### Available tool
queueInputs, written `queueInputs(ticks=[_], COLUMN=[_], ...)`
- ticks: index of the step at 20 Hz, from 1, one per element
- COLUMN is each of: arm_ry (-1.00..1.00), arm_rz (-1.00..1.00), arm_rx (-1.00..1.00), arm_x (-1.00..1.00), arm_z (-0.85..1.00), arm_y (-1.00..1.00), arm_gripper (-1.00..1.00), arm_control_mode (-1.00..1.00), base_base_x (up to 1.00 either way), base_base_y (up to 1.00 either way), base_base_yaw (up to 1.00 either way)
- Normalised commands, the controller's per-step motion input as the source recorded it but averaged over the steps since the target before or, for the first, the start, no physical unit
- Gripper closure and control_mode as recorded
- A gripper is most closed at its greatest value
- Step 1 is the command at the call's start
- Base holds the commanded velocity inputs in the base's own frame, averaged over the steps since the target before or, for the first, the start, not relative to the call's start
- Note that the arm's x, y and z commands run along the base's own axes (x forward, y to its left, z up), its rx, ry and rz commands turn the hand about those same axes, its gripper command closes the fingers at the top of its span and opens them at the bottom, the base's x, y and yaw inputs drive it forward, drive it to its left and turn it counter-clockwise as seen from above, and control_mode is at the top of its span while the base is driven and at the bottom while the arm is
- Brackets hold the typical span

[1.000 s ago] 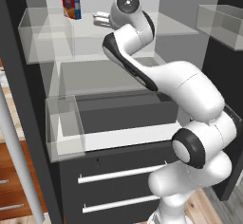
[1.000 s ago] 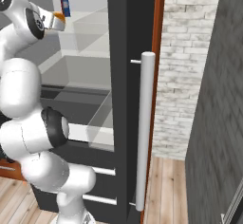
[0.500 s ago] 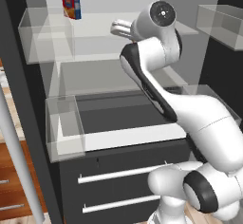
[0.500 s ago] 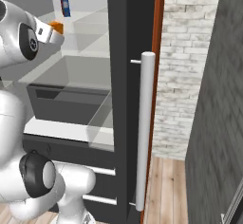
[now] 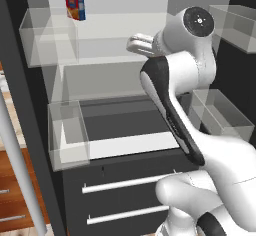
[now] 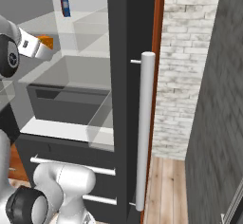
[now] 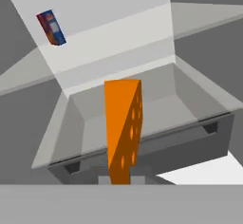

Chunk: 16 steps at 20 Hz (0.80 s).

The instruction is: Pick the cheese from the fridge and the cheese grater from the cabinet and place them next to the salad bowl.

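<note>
Cheese (image 7: 122,128) sits clamped in your hand (image 6: 42,47), held up inside the open fridge (image 5: 115,80); your red-and-blue box (image 5: 75,5) stands far left on the upper shelf.

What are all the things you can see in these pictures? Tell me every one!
fridge: one, dark frame, pale grey inside, standing open in front of the robot.
clear bins: several, see-through plastic, along the fridge's sides.
drawers: two, dark with silver bar handles, at the fridge's bottom.
printed box: one, red and blue, upright on the top shelf at the back.
cheese: one, orange wedge with holes, held up in front of the shelves.
long handle: one, silver, upright on the dark door edge.
brick wall: one, pale grey-white, right of the fridge.
wooden floor: light brown, below.
gripper: one, white, shut on the cheese.
</note>
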Motion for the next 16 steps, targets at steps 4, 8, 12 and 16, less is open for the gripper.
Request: queueInputs(ticks=[4, 8, 12, 16], arm_ry=[0.00, 0.01, 0.00, 0.00], arm_rz=[0.15, 0.25, 0.27, 0.05], arm_rx=[0.00, 0.00, 0.00, 0.00], arm_x=[-0.92, -0.50, -0.21, -0.70], arm_z=[-0.34, -0.27, -0.17, 0.00], arm_y=[0.00, -0.01, -0.08, -0.17], arm_gripper=[1.00, 1.00, 1.00, 1.00], arm_control_mode=[-1.00, -1.00, -1.00, -1.00], base_base_x=[0.00, 0.00, 0.00, 0.00], base_base_y=[0.00, 0.00, 0.00, 0.00], base_base_yaw=[0.00, 0.00, 0.00, 0.00])
